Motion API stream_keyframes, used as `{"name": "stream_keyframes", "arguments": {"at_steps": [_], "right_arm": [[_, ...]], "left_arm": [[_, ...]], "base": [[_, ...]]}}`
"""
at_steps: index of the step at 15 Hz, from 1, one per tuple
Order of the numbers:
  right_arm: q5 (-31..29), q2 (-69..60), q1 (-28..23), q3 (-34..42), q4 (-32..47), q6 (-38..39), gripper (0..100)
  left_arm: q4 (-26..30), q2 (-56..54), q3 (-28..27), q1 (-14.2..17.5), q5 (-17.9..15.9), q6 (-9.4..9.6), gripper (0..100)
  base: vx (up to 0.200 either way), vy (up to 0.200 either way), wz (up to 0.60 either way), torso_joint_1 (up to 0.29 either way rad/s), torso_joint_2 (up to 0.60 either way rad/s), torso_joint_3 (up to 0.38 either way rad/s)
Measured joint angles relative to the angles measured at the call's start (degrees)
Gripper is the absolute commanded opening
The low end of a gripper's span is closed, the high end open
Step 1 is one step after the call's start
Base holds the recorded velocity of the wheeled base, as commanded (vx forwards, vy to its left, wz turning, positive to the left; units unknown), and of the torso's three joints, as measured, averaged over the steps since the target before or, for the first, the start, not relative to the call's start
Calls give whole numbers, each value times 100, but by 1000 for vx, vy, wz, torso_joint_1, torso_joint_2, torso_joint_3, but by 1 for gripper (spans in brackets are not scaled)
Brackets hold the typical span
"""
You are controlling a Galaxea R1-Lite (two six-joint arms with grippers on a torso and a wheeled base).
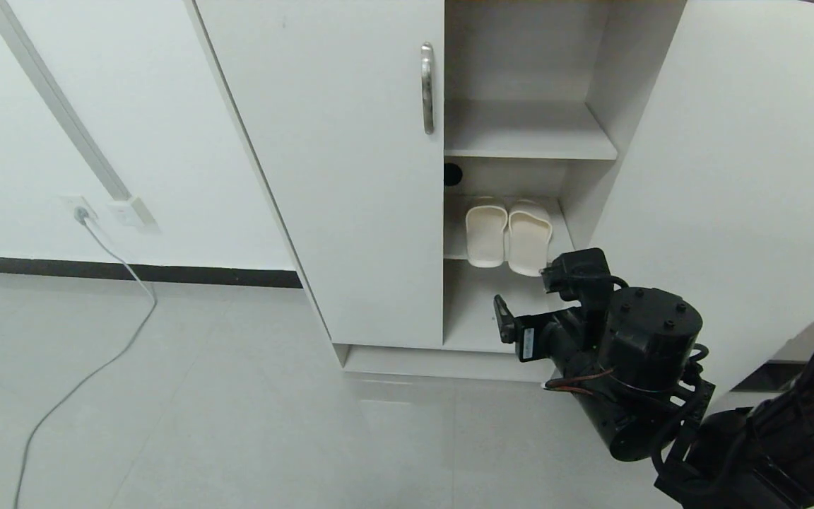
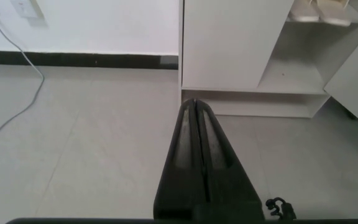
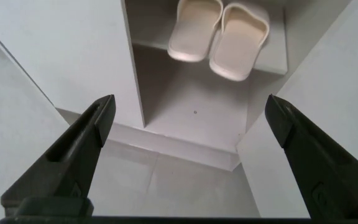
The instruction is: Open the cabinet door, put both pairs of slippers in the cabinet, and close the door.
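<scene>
In front of the cabinet (image 1: 336,177), the right claw (image 3: 190,109) hangs low before the bottom compartment (image 1: 470,311), its fingers spread wide with nothing between them. The pair of slippers (image 1: 513,237) lies on the middle shelf (image 1: 455,244), above and just beyond this claw. The two sit side by side and touching, long axes running front to back, toes pointing in and heels at the shelf's front lip. The right-hand slipper appears to jut slightly over that lip. The left door, with its metal handle (image 1: 427,88), is shut. The right door (image 1: 732,177) is swung open and stands just beside the right arm on its outer side. The left claw (image 2: 196,107) is pressed together and empty. It points nearly level out over the tiled floor (image 1: 237,410) toward the cabinet's base, well apart from the open compartment. Only one pair is on the shelves, so I judge the task about half done, with the second pair to be brought in and the door not yet closed. For either move the right arm is the nearer one. The open door lies to its right, so closing it would call for a sweep from that side back toward the handle.
</scene>
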Motion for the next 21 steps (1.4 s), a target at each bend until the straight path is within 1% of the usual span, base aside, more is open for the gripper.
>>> {"name": "stream_keyframes", "arguments": {"at_steps": [6, 9, 16, 21], "right_arm": [[-2, 9, -2, -2, 0, 0, 100], [-5, 11, -2, 5, 2, 0, 100], [-13, 9, 0, 44, -7, -30, 100], [6, 9, 0, 99, -18, -26, 100]], "left_arm": [[0, 0, 0, 2, 2, 18, 0], [0, 0, 0, 0, 6, -12, 0], [0, 0, 0, 0, 9, -15, 0], [0, 0, 0, 0, 9, -15, 0]], "base": [[0, 0, 0, 2, 2, 206], [0, 0, 0, -2, 1, 198], [0, 0, 0, 0, 0, 16], [0, 200, 0, 6, 1, 3]]}}
